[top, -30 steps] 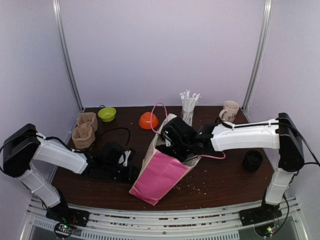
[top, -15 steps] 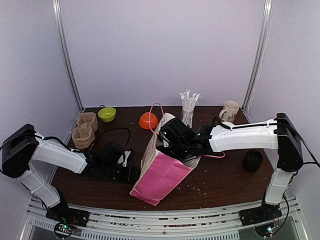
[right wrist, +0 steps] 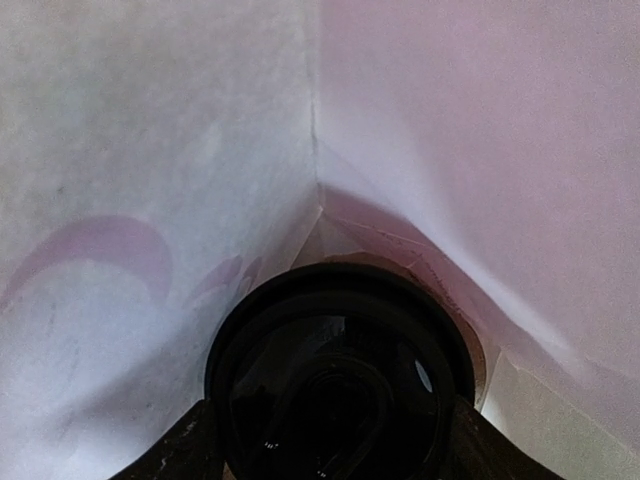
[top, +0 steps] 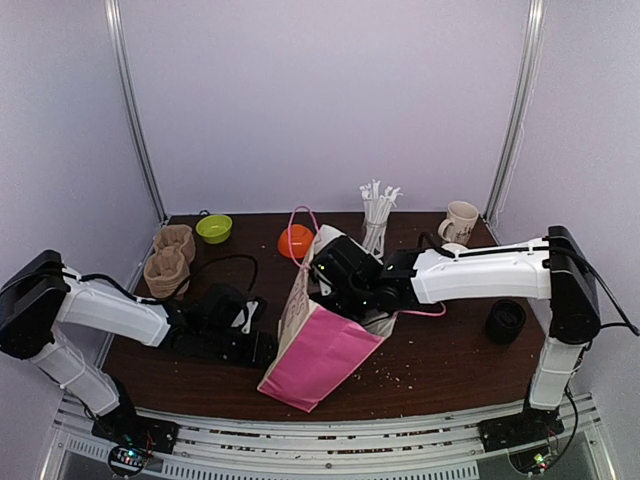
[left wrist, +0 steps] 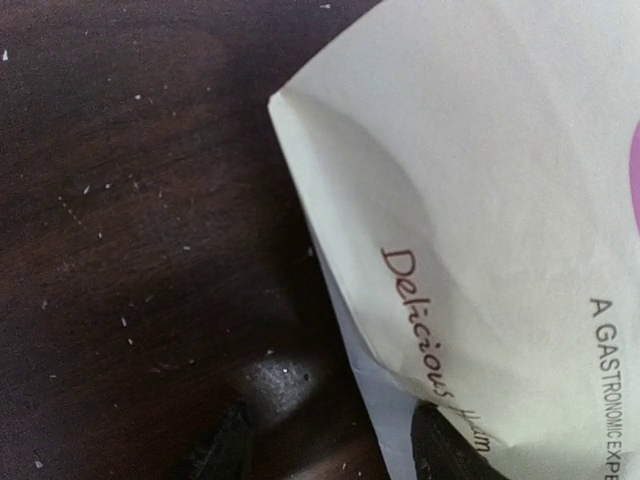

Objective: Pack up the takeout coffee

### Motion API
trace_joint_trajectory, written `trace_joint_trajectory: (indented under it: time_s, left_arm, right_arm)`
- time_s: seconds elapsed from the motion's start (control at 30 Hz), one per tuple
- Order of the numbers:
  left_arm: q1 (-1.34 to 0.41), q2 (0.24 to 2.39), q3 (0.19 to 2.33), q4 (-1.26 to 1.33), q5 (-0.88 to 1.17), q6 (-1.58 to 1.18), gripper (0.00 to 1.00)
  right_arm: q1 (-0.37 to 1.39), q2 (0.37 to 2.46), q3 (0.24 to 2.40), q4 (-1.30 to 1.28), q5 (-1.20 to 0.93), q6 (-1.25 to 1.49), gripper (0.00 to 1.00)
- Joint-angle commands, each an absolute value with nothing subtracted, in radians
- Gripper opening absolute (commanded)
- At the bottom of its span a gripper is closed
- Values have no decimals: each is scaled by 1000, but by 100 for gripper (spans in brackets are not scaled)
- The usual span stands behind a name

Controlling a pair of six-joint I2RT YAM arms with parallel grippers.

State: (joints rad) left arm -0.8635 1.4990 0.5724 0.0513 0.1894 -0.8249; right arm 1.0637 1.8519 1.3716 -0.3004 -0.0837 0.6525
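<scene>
The takeout coffee [right wrist: 340, 350] shows only as its black lid, filling the lower middle of the right wrist view, deep inside the white paper bag [right wrist: 150, 150]. My right gripper [right wrist: 330, 455] is opening around it, one finger at each side of the lid. From above, the pink and white bag [top: 320, 345] leans at mid table, and the right gripper [top: 350, 275] reaches into its mouth. My left gripper [left wrist: 335, 455] is open low over the table at the bag's left side [top: 262, 345]. The bag's printed corner [left wrist: 450, 200] runs down between the left fingers, near the right one.
A glass of white straws [top: 377, 215], a cream mug [top: 460, 222], an orange bowl [top: 295, 240] and a green bowl [top: 213, 228] stand along the back. Brown paper stacks [top: 170, 262] sit at the far left. A black lid stack [top: 505, 320] sits at the right. Crumbs dot the dark table [top: 420, 375].
My left gripper's jaws have opened wider beside the bag. The bag and the right gripper inside it have shifted slightly to the left.
</scene>
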Motion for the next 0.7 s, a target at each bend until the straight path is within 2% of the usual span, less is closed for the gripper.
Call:
trace_joint_trajectory:
  time_s: [0.0,0.27,0.67]
  left_arm:
    - [-874,1485,588,70,204,-815,61]
    - [-874,1447,586,47,184,-815,72]
    - [-874,1368,576,32,169,-818,81]
  right_arm:
    - [1108,1911,1365,-493,-165,699,77]
    - [1106,1817,1433,-573,-90,698,90]
    - [1111,1781,1525,-732,8,662,99]
